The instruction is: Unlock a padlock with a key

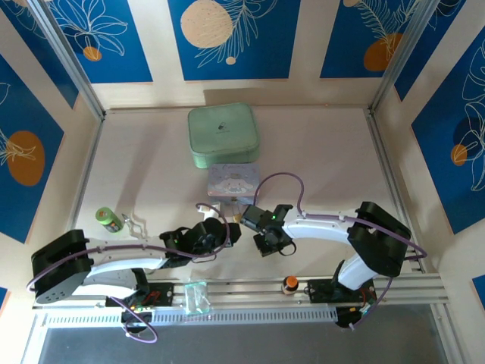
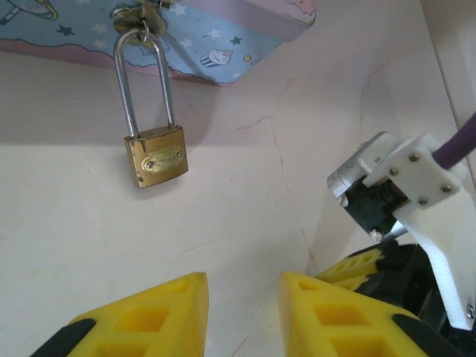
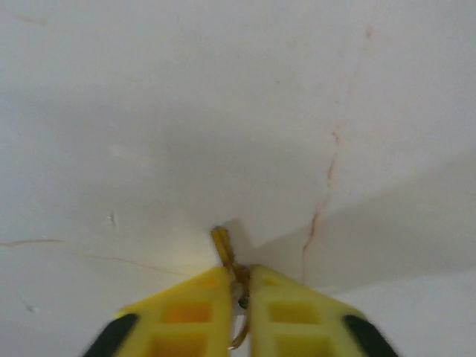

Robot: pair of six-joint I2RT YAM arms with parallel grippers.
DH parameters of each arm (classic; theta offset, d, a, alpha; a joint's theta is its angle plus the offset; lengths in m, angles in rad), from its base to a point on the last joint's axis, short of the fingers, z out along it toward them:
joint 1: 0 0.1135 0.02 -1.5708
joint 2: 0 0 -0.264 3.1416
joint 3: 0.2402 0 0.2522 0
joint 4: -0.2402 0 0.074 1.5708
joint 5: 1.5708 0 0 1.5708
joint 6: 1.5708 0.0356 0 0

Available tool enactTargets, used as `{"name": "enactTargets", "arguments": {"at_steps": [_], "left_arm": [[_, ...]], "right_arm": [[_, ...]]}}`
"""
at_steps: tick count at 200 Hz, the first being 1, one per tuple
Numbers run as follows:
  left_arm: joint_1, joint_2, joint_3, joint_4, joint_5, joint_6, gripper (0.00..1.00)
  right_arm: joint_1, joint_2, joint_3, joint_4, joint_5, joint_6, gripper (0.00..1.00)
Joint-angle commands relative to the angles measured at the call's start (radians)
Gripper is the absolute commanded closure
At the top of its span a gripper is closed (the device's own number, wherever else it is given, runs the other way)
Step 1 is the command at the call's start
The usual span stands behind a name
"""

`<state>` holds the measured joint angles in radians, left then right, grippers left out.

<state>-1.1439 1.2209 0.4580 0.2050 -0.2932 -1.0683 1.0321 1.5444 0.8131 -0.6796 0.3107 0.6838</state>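
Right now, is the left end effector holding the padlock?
No, the padlock lies ahead of the open left end effector, touching neither finger.

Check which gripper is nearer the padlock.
Left. The left gripper is open, padlock just ahead of it. The right gripper, shut on the key, is beside the left one, farther off.

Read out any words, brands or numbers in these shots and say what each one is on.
Nothing reads clearly.
On the padlock: raised word on its brass plate, too blurred.
On the green case: small dark mark, too small.
On the green can: label too small.
On the tin: stars and cupcake pictures, no words.
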Motion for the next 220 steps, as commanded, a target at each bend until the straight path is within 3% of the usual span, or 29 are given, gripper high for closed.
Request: {"name": "enactTargets", "arguments": {"at_steps": [1,28,52,90,119,129,143,153,160,179,220], "left_arm": [[0.0,-0.015,-0.005,-0.027,-0.024,-0.005,0.68],[0.0,-0.029,0.012,-0.064,-0.03,0.023,0.68],[0.001,-0.04,0.015,-0.067,-0.029,0.056,0.68],[0.001,-0.038,-0.047,0.202,0.091,0.184,0.63],[0.001,-0.028,-0.024,0.191,0.111,0.219,0.55],[0.001,-0.015,-0.005,0.162,0.116,0.21,0.54],[0.001,0.006,0.026,0.101,0.113,0.192,0.54],[0.0,0.019,0.041,0.066,0.109,0.185,0.54],[0.0,0.023,0.046,0.05,0.101,0.185,0.54],[0.0,0.022,0.044,0.039,0.082,0.185,0.55],[-0.001,0.017,0.047,0.007,0.066,0.166,0.55]], "right_arm": [[0.0,0.081,-0.031,-0.014,-0.077,0.007,0.99],[-0.042,0.009,-0.04,0.042,-0.133,-0.009,1.0],[-0.13,-0.103,-0.111,0.172,-0.3,-0.01,1.0],[-0.274,-0.286,-0.237,0.382,-0.599,0.003,1.0],[-0.341,-0.371,-0.283,0.441,-0.708,0.019,1.0],[-0.34,-0.386,-0.276,0.398,-0.68,0.008,1.0],[-0.313,-0.383,-0.237,0.263,-0.547,-0.01,1.0],[-0.269,-0.371,-0.202,0.168,-0.431,-0.013,0.92],[-0.235,-0.357,-0.178,0.115,-0.371,-0.005,0.81],[-0.152,-0.282,-0.123,0.023,-0.283,0.033,0.59],[-0.06,-0.094,-0.07,0.001,-0.178,0.113,0.62]]}}
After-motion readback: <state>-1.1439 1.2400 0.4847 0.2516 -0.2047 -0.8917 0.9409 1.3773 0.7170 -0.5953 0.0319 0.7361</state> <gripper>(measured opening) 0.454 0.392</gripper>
